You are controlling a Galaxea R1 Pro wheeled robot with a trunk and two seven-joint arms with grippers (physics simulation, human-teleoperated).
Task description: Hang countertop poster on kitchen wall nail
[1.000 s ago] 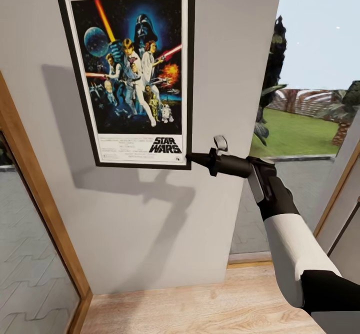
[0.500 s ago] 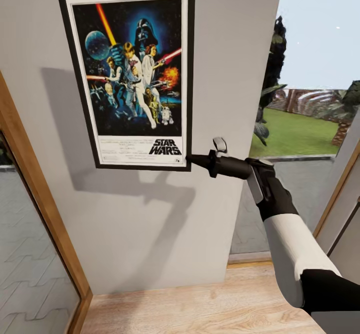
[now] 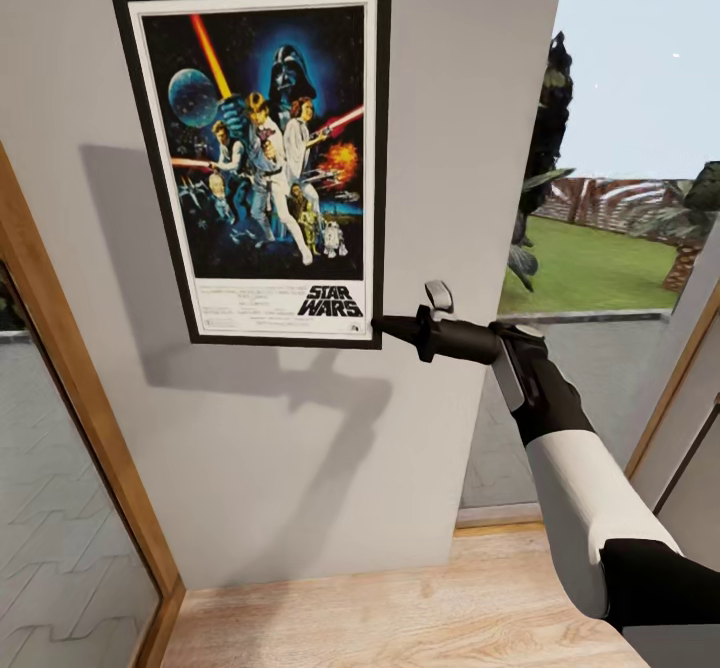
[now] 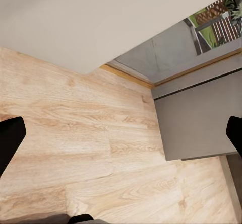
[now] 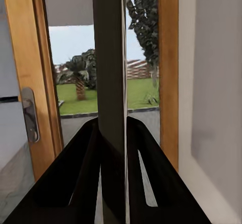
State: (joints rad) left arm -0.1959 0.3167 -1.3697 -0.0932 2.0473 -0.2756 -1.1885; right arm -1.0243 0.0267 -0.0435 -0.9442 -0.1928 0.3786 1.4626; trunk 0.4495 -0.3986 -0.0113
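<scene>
Black-framed poster [image 3: 262, 158] hangs upright (long axis vertical), right gripper [image 3: 382, 326] jaws clamped on its lower corner

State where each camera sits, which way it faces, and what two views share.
Head view: up on the head, facing the wall with the poster; the right hand pinches the poster's lower right corner.
Left wrist view: on the left arm, aimed down at the wood floor; dark fingertips at the picture's edges.
Right wrist view: behind the right hand, looking along the poster's edge.
Head and right wrist views share the poster, hand and garden.
</scene>
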